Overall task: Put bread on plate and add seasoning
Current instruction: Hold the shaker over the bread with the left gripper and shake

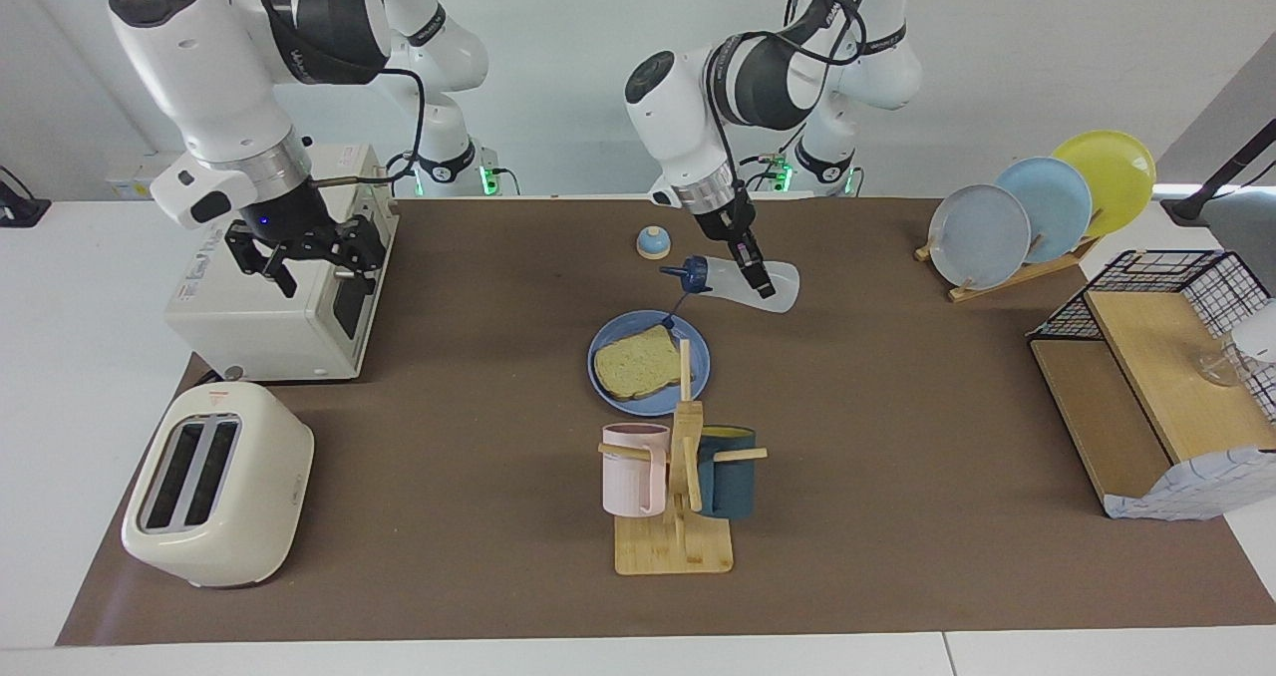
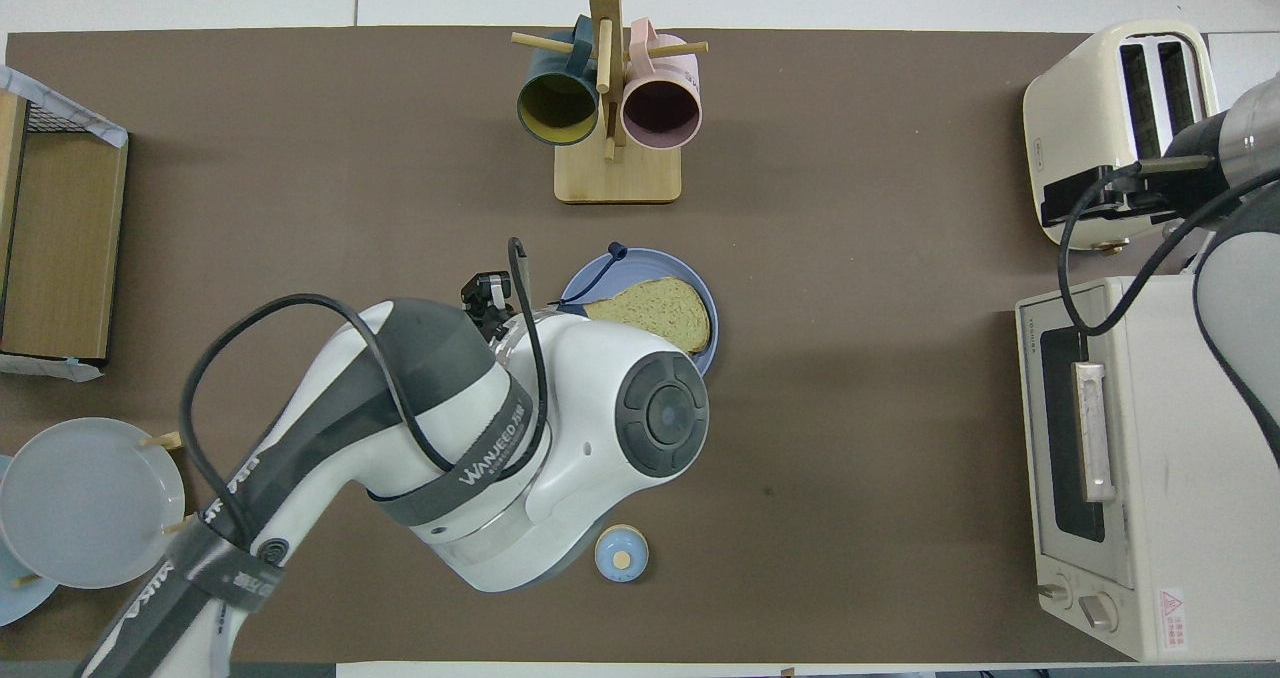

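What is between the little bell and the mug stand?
The blue plate with the bread on it lies between the bell and the mug stand. The facing view shows it best.

The bread lies on the plate, with my mug rack farther out. My left pincer holds the seasoning over the plate's nearer rim.

My left gripper grips the tilted seasoning above the plate; bread lies on it; my right gripper hangs over the toaster's edge.
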`<action>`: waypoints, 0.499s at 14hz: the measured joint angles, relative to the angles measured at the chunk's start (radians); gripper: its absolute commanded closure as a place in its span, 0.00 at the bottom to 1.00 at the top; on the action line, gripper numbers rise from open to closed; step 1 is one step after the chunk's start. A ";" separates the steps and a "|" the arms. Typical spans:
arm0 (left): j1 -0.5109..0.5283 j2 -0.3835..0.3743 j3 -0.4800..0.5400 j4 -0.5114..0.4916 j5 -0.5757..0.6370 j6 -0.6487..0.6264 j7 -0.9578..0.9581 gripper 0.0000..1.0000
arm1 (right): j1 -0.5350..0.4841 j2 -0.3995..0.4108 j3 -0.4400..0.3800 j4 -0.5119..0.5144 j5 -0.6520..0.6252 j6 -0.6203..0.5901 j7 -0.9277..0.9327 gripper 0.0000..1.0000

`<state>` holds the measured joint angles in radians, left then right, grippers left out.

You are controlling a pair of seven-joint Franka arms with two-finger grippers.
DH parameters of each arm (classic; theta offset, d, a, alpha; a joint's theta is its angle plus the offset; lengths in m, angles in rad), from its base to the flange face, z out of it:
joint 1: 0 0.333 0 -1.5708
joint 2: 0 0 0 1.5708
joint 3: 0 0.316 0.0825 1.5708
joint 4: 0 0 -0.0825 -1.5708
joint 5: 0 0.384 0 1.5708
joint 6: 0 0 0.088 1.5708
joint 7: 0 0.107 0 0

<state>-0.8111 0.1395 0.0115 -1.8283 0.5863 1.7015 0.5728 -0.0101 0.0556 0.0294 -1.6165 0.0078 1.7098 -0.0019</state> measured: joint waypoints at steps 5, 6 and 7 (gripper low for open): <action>-0.097 0.199 -0.001 0.135 0.156 -0.149 -0.069 1.00 | -0.022 -0.026 -0.027 0.002 0.000 -0.101 -0.078 0.00; -0.113 0.232 -0.001 0.155 0.201 -0.173 -0.075 1.00 | -0.022 -0.028 -0.027 -0.004 0.000 -0.102 -0.078 0.00; -0.125 0.254 -0.001 0.167 0.239 -0.192 -0.079 1.00 | -0.023 -0.035 -0.028 -0.017 0.000 -0.104 -0.078 0.00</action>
<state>-0.9364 0.3935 0.0108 -1.6609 0.8257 1.5099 0.4933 -0.0326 0.0208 0.0017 -1.6336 0.0074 1.6055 -0.0802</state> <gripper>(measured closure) 0.533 0.000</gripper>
